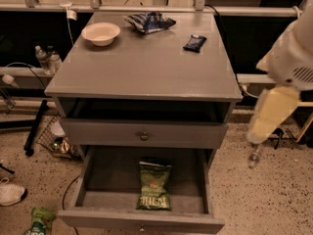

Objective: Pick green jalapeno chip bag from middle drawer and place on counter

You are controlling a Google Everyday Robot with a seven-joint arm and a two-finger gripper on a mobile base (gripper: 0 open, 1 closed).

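Observation:
The green jalapeno chip bag [154,185] lies flat on the floor of the open middle drawer [86,187], near its front and a little right of centre. The drawer is pulled far out below the counter [146,70]. My arm hangs at the right edge of the view, beside the cabinet. Its pale lower end, the gripper [259,130], points down a little above the height of the counter top. It is well to the right of the bag and above it, and touches nothing.
On the counter stand a white bowl [100,33], a blue-and-white snack bag [149,22] and a small dark packet [194,43]. The upper drawer [143,136] is slightly out. On the floor are a brighter green pouch [39,223], a shoe [10,192], a wire basket [55,141] and a bottle [254,155].

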